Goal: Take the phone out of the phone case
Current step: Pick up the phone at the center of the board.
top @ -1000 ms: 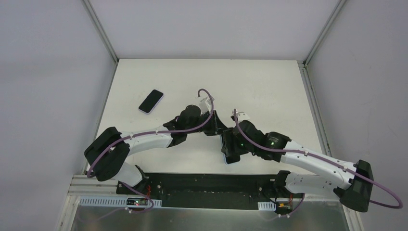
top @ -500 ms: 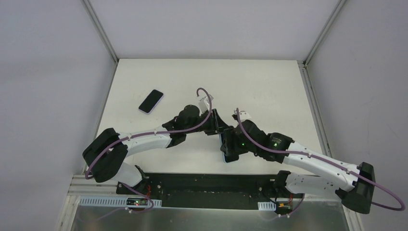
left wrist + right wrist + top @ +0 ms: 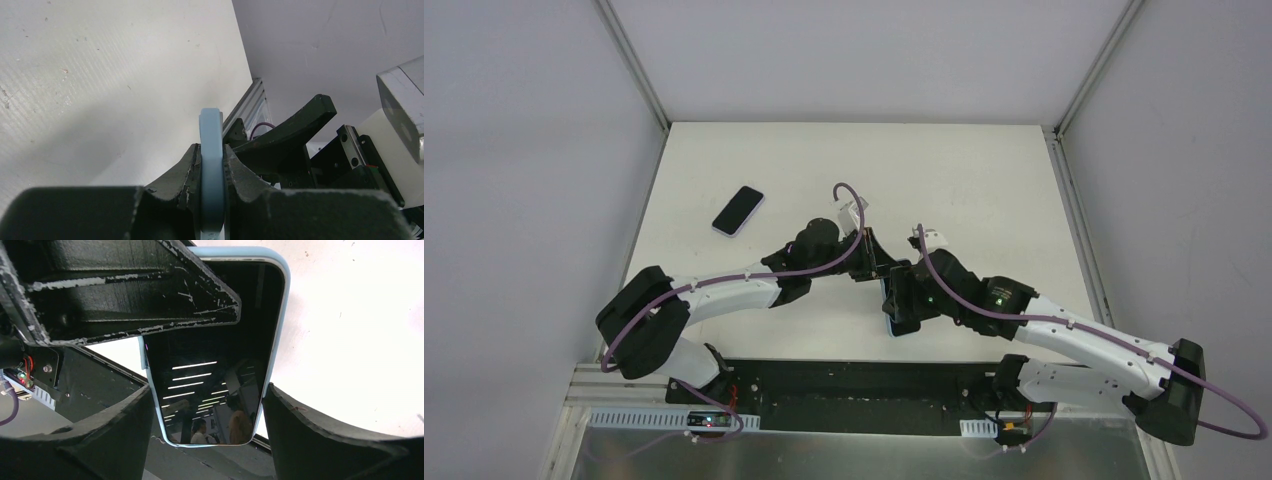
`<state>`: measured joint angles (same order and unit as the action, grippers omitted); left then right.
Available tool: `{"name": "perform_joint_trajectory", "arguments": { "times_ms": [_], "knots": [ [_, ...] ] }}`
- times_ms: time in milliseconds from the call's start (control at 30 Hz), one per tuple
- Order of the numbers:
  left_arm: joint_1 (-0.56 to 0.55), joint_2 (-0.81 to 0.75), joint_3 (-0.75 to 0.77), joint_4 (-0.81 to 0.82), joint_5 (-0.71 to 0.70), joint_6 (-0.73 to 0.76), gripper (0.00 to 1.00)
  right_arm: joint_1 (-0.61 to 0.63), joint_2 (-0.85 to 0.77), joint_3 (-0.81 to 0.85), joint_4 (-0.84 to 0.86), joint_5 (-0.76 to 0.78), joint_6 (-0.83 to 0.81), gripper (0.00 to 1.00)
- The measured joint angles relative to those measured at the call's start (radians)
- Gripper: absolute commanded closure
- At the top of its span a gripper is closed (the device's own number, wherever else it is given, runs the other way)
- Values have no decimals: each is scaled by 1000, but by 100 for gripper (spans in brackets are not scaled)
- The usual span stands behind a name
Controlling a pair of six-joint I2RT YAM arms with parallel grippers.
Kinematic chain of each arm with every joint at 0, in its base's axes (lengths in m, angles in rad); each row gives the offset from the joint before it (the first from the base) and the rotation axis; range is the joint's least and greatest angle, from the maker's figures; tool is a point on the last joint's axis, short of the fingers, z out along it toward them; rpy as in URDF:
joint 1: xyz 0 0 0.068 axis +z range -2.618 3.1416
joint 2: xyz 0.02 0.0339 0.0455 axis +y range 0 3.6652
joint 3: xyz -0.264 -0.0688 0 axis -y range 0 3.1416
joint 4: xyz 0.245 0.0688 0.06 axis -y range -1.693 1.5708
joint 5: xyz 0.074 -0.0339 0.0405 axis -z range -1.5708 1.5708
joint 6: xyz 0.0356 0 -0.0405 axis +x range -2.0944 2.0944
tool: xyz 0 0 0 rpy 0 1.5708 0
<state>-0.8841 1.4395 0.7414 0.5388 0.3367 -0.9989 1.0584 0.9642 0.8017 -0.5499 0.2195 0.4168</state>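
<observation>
The phone [image 3: 215, 355], its dark glossy screen facing the right wrist camera, sits inside a light blue phone case [image 3: 281, 315] held off the table between both arms [image 3: 894, 322]. My left gripper [image 3: 212, 148] is shut on the case's edge [image 3: 210, 125], one finger on the screen side and one on the back; that finger [image 3: 150, 295] lies across the screen's upper part. My right gripper [image 3: 207, 389] spans the case's width, its two fingers pressed against the long sides near the lower end. In the top view both grippers meet at the table's centre front [image 3: 886, 275].
A second phone [image 3: 738, 210] with a pale rim lies flat on the white table [image 3: 984, 190] at the back left. The black base plate [image 3: 854, 385] and the arm mounts run along the near edge. Grey walls enclose three sides.
The held case and both grippers have risen slightly. The left jaws loosened briefly and have closed on the case edge again.
</observation>
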Motion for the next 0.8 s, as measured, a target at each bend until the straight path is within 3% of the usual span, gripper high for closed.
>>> {"name": "perform_joint_trajectory", "arguments": {
  "times_ms": [100, 133, 233, 300, 367, 800],
  "knots": [
    [0, 0, 0, 0, 0, -3, 100, 0, 0, 0, 0, 0, 0, 100],
    [0, 0, 0, 0, 0, -3, 100, 0, 0, 0, 0, 0, 0, 93],
    [0, 0, -5, 3, -1, -3, 100, 0, 0, 0, -1, -6, 0, 37],
    [0, -3, -9, 3, -3, -3, 100, -2, 0, 0, -2, -24, 2, 15],
    [2, -14, -18, 2, -5, -3, 100, -3, 0, 0, 0, -40, 5, 2],
    [141, -240, -103, -24, -19, 3, 100, -42, -123, 7, 43, -124, 68, 1]
  ]
}}
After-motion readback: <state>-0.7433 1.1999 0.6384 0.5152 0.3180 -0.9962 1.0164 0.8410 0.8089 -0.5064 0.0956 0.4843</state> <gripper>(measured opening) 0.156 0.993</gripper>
